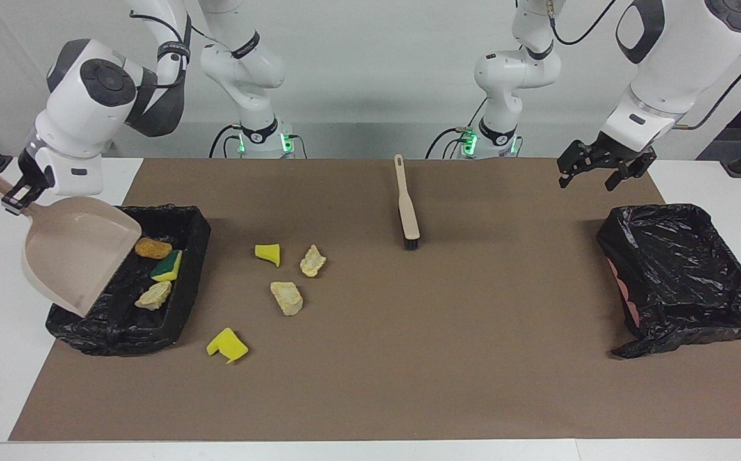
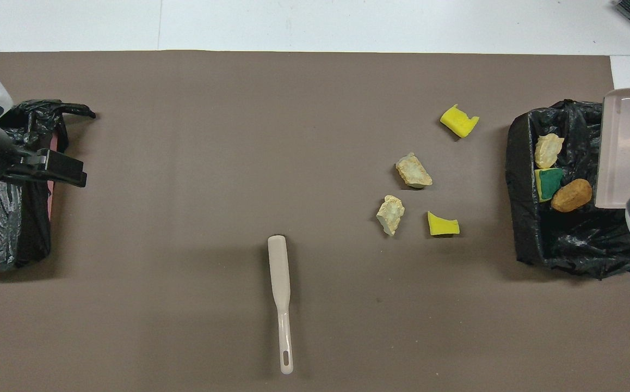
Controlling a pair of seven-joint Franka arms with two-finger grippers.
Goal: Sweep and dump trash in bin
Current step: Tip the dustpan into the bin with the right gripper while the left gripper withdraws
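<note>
Right gripper (image 1: 15, 195): we had it clamped on the handle of the dustpan (image 1: 76, 253), tilted steeply over the bin (image 1: 182, 282) at the right arm's end of the table.
Left gripper (image 1: 597, 168): it waited with fingers spread, holding nothing, above the mat near the second bin (image 1: 684, 275).
Trash: three scraps (image 1: 162, 266) lay in the bin; four scraps (image 1: 287, 298) sat on the mat beside it.
Brush (image 1: 407, 205): it lay near the robots, untouched.
Doing it well: we judged the pan empty; level it before returning, then sweep the remaining four together.

White arms (image 1: 671, 70) (black cables)
</note>
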